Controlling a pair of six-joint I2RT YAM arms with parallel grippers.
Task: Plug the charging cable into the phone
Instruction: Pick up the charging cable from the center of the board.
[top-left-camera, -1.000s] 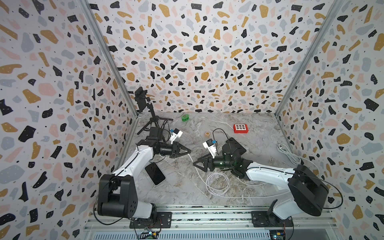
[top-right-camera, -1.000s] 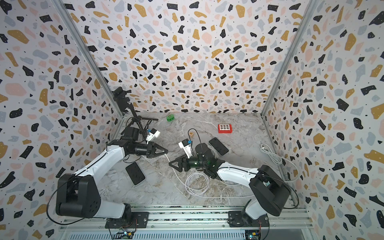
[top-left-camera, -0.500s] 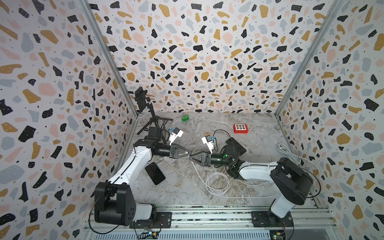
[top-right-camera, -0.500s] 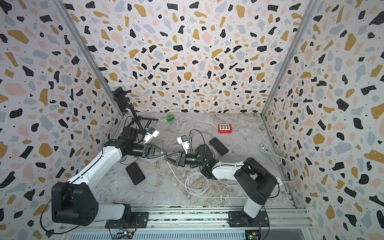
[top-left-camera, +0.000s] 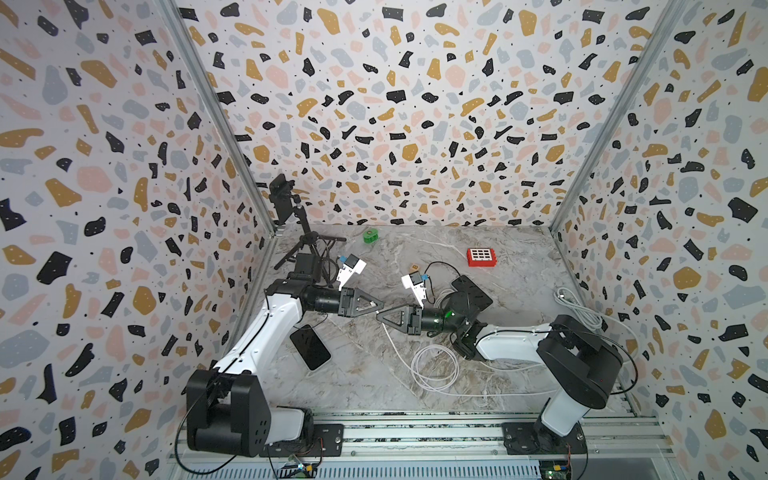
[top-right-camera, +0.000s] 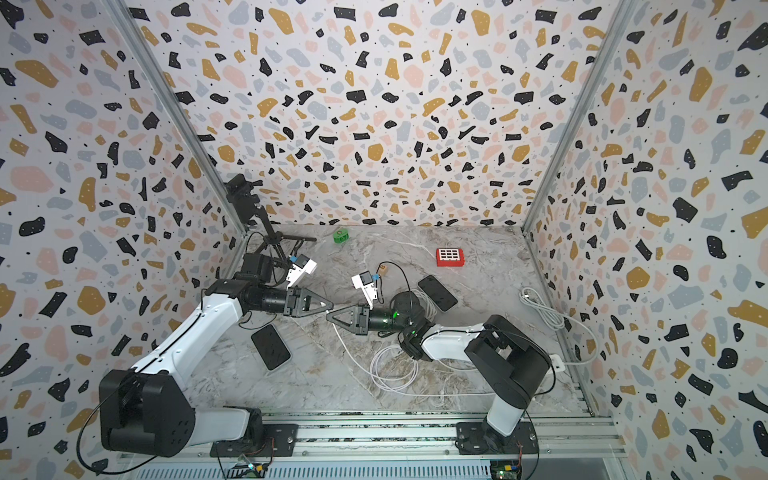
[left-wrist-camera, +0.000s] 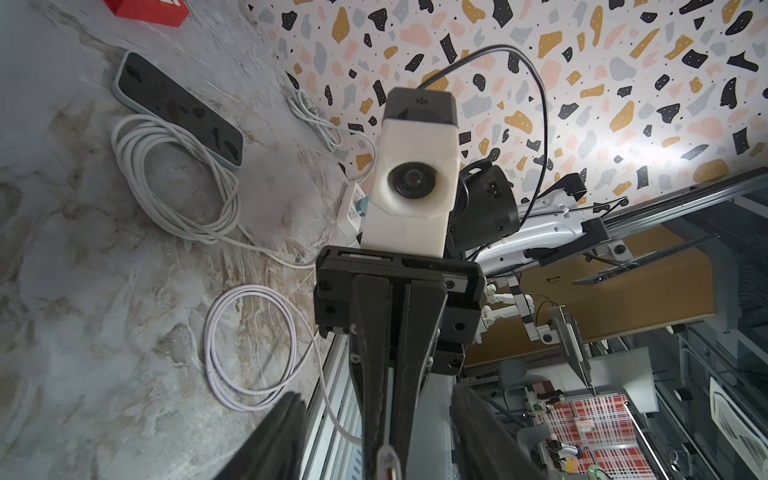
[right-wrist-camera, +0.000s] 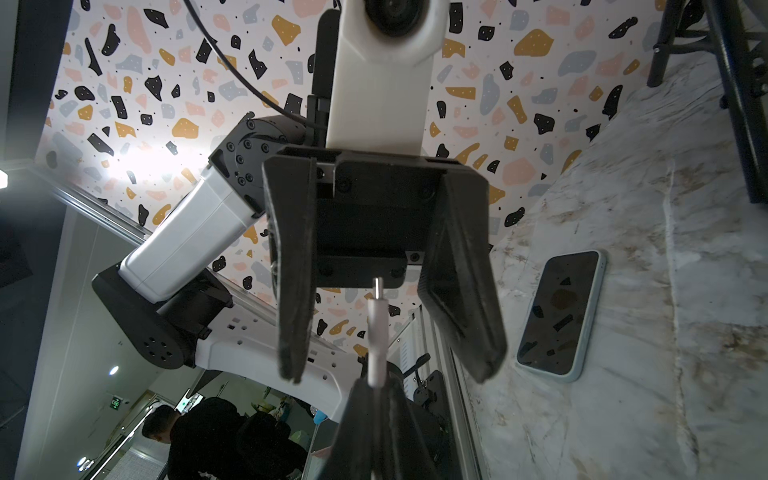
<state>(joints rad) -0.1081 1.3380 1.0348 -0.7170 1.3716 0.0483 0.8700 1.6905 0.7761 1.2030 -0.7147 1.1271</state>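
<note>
Cable plug (right-wrist-camera: 376, 328) tight in right pincer (right-wrist-camera: 376, 390), left pincer (top-left-camera: 374, 305) agape around it.

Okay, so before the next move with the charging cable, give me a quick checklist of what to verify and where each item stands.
1. Grip: right gripper shut on cable plug, ok.
2. Plug's metal tip exposed ahead of the grip: ok.
3. Clearance: left gripper jaws open either side of the plug, not touching it, ok.
4. Steadying: phone by the left arm lies loose on the table, not ok.
5. Its port's direction: cannot tell.
6. Slack: loose coil on the table, ok.
</note>
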